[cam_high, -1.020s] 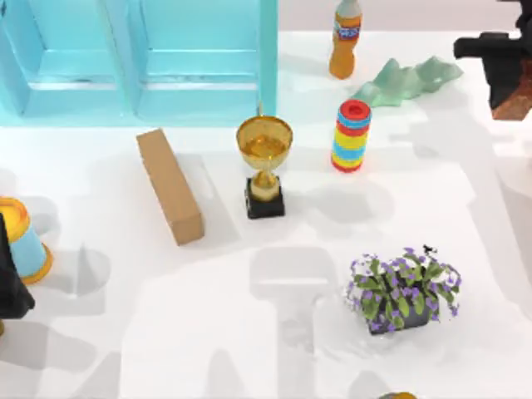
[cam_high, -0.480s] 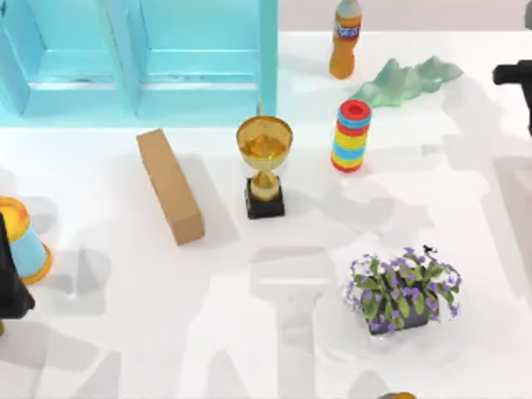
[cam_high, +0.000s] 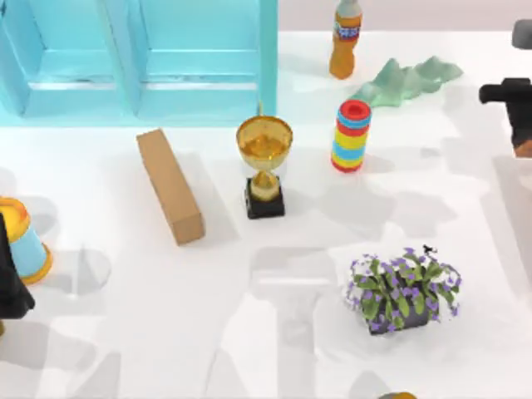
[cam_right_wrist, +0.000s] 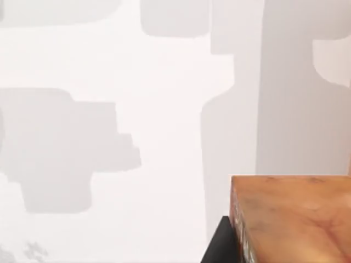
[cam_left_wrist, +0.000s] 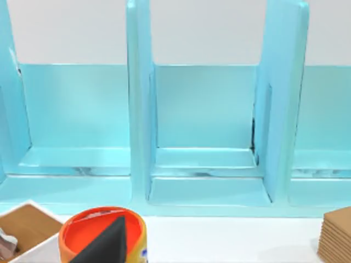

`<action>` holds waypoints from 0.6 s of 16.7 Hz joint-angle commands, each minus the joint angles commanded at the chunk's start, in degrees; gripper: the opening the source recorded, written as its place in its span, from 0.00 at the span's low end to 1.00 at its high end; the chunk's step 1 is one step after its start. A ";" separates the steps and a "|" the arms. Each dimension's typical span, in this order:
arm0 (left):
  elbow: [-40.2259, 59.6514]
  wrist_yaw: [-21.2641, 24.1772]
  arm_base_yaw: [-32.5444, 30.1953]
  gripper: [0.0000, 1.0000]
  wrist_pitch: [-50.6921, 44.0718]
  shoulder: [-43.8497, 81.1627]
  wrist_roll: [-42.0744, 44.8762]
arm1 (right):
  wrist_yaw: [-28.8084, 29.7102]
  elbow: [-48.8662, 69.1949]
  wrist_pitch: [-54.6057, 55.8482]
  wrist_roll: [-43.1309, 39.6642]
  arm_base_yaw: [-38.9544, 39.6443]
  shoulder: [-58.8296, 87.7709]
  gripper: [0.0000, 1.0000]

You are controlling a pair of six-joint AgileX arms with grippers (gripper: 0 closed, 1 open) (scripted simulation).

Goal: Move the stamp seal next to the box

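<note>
Flowerpot (cam_high: 403,293) nearest, one. Left gripper (cam_high: 12,274) parked at the table's left edge by one orange-blue cup (cam_high: 23,241), fingers can't tell. One box (cam_high: 169,184), one trophy (cam_high: 264,166), one ring stack (cam_high: 352,135). Right gripper (cam_high: 519,125) at the right edge, raised, pinching one stamp seal (cam_right_wrist: 293,219), well apart from the box. One bottle (cam_high: 346,38), one cabinet (cam_high: 137,58) far back.

Both AgileX arms are matte black and blocky: the right gripper (cam_high: 517,108) angular, the left gripper (cam_high: 12,274) a dark wedge.
</note>
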 joint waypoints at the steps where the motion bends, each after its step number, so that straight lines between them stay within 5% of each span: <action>1: 0.00 0.00 0.00 1.00 0.00 0.00 0.00 | 0.33 -1.31 0.92 -0.10 -0.02 0.67 0.00; 7: 0.00 0.00 0.00 1.00 0.00 0.00 0.00 | 1.14 -3.22 2.06 -0.33 -0.03 2.06 0.00; 10: 0.00 0.00 0.00 1.00 0.00 0.00 0.00 | 1.14 -3.22 2.06 -0.33 -0.03 2.06 0.23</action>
